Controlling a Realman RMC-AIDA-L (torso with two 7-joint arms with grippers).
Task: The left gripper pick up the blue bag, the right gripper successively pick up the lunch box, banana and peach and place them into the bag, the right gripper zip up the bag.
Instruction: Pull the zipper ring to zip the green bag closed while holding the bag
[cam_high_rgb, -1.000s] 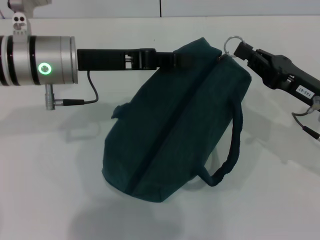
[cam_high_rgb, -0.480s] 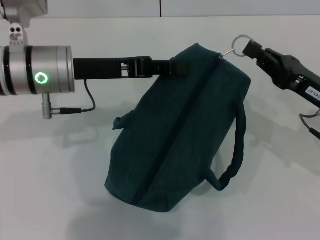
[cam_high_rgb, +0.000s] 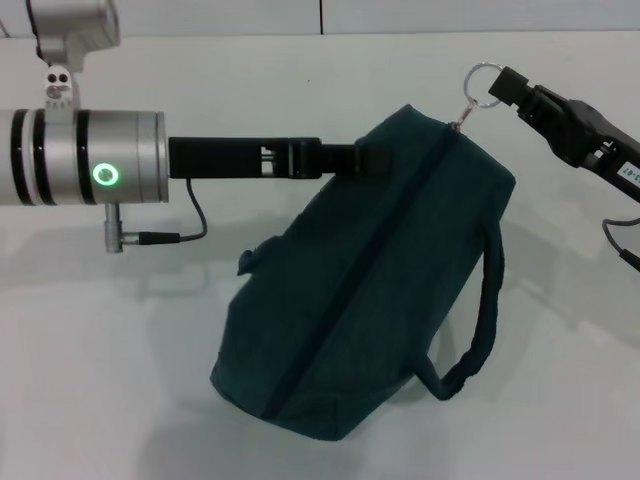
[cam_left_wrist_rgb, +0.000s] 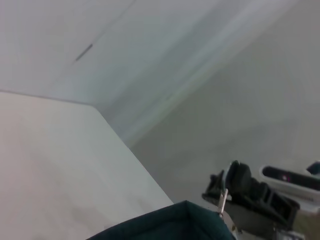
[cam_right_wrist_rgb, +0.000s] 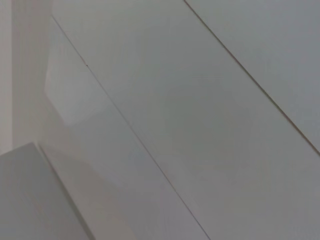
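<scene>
Zipping looks all but finished: we have the right gripper (cam_high_rgb: 508, 88) pinched on the ring zipper pull (cam_high_rgb: 480, 82) at the 1 o'clock corner of the blue bag (cam_high_rgb: 365, 280), whose closed zipper line runs from 7 to 1 o'clock. Our left gripper (cam_high_rgb: 352, 160) clamps the bag's fabric at about 11 o'clock, holding that upper end raised while the 7 o'clock end rests on the table (cam_high_rgb: 100, 380).

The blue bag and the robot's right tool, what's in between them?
In the head view, a silver zipper ring links the blue bag to the right tool, which grips it.
</scene>
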